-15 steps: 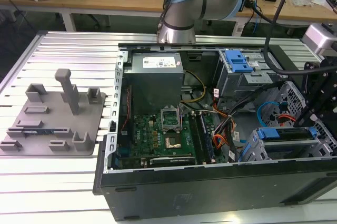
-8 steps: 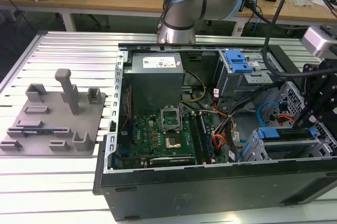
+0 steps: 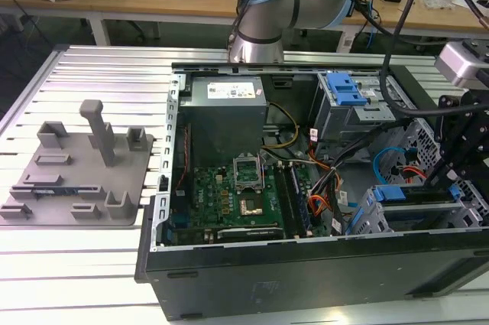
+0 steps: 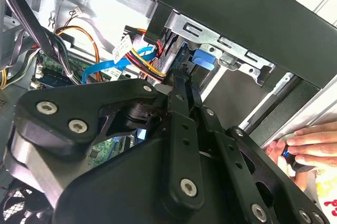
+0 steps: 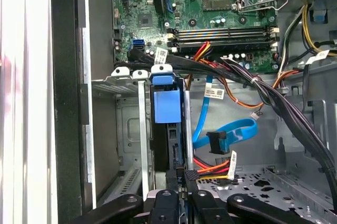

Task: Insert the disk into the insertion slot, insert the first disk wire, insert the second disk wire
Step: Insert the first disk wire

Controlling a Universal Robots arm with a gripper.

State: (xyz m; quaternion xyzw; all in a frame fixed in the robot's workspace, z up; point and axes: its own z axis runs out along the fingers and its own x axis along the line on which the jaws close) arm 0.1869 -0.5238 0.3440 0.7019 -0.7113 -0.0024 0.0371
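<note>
So, in the exterior view from its left: the grey fixture plate (image 3: 76, 164) sits well apart from the insertion slot (image 3: 365, 218). The motherboard (image 3: 244, 195) lies between the two. The slot itself is at the end of the computer case (image 3: 306, 279) on that view's right.

The disk (image 5: 166, 105) stands edge-on inside the slot with its blue carrier showing, and looks mostly seated. The gripper (image 4: 179, 81) is directly in line with the disk, fingers slightly apart, though whether they pinch it can't be made out. Its tip is at or near the disk's outer edge; contact is unclear. The disk's long axis runs along the fingers, straight into the slot.

The slot walls hug the disk on both sides, so there is little sideways room. The blue data cable (image 5: 231, 132) and red-yellow power lead (image 5: 213, 167) lie loose just beside the slot, apparently unplugged. A person's hand (image 4: 310, 147) rests outside the case, apart from the slot.
</note>
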